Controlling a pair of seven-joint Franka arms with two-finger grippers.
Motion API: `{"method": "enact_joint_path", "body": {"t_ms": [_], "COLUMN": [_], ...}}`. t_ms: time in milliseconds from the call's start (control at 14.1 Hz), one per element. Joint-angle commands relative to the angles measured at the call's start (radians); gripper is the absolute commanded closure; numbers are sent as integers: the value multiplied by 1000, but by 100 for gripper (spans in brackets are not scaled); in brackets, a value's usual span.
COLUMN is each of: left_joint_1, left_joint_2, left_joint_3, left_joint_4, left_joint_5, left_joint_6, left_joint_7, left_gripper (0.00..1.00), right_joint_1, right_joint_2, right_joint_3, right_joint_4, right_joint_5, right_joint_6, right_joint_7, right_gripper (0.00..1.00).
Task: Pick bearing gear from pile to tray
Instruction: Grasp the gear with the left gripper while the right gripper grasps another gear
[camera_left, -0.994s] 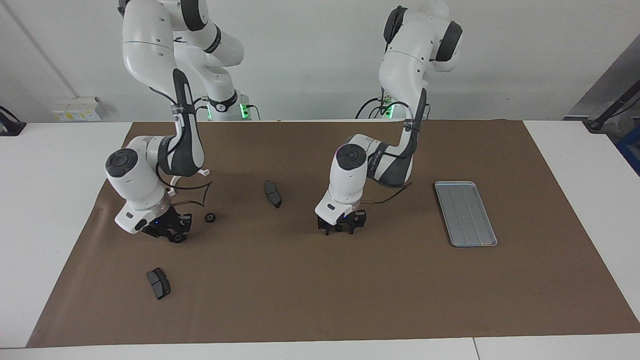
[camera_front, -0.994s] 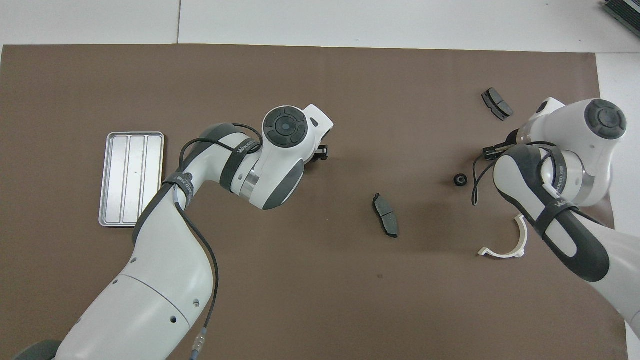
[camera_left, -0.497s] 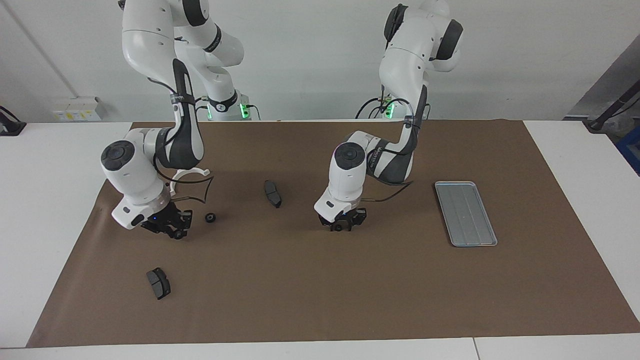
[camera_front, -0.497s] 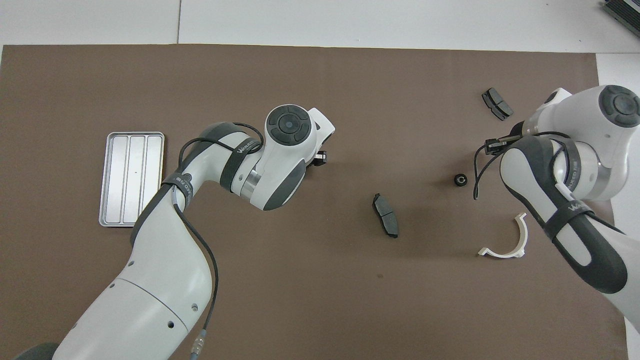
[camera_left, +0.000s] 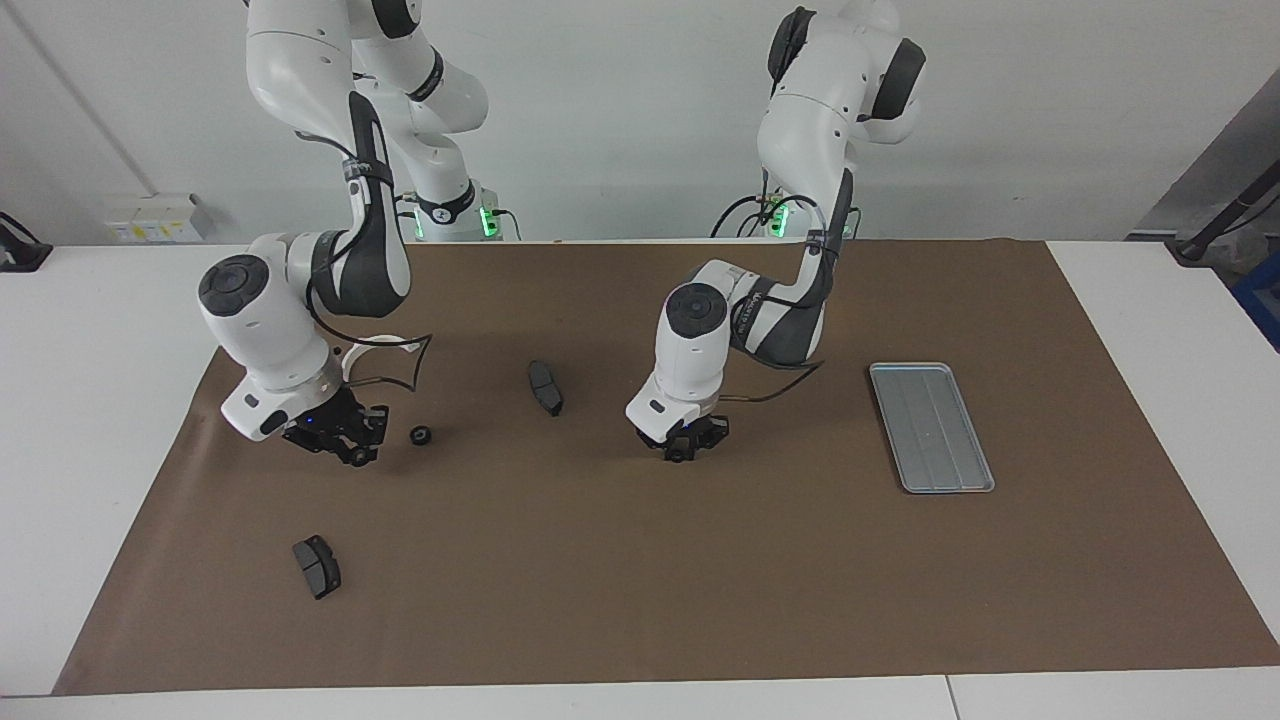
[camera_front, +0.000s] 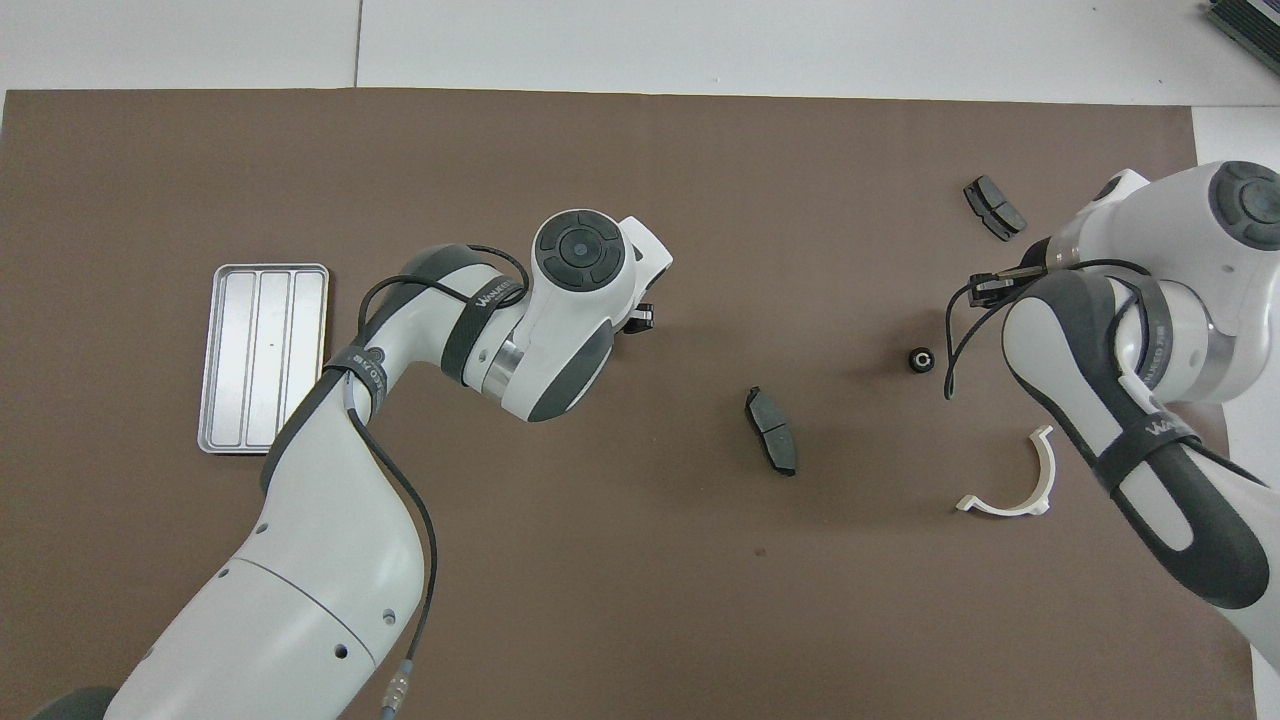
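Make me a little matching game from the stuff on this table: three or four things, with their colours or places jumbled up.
Things:
1. tray
2. half-ring bracket
3. loose round gear
4. mat

Descriptions:
a. black, lying beside the right end effector
b. brown, spread over the table
c. silver-grey, at the left arm's end of the table
d. white, the loose part nearest the robots

Pairs: 1-c, 2-d, 3-a, 4-b

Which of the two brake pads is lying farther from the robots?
The brake pad toward the right arm's end of the table, out past the small black gear. The other pad lies mid-mat, nearer the robots.
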Motion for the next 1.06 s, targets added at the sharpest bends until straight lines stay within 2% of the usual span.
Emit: {"method": "enact_joint_path", "body": {"t_ms": [0,142,426,568,781,994], "left_joint_1": [3,4,9,61,147,242], "left_joint_2": [-17,-17,-17,-35,-86,-170], "left_joint_3": [3,3,3,-3,-8,1], "left_joint_4": [-10,-10,-9,11,13,-10], "left_joint_5": [17,17,12,1,-37,-62], "left_joint_6": [-9,-8,-11,-28,-84,-182], "left_joint_7": [23,26,27,30,59,134], "left_gripper": [77,85,100,100,100,100], "right_joint_1": [14,16,16,28,111,224], "right_joint_2": [-15,-14,-15,-12,-11,25], "right_joint_3": [5,7,83,126,128,128], "right_joint_4": [16,49,122,128,123,122], "right_joint_5": [23,23,24,24,24,24], "right_joint_6": [-42,-79,-152,-142,-101,13], "right_joint_7": [38,73,218,339,479,675], "right_gripper": [100,100,100,100,100,100]}}
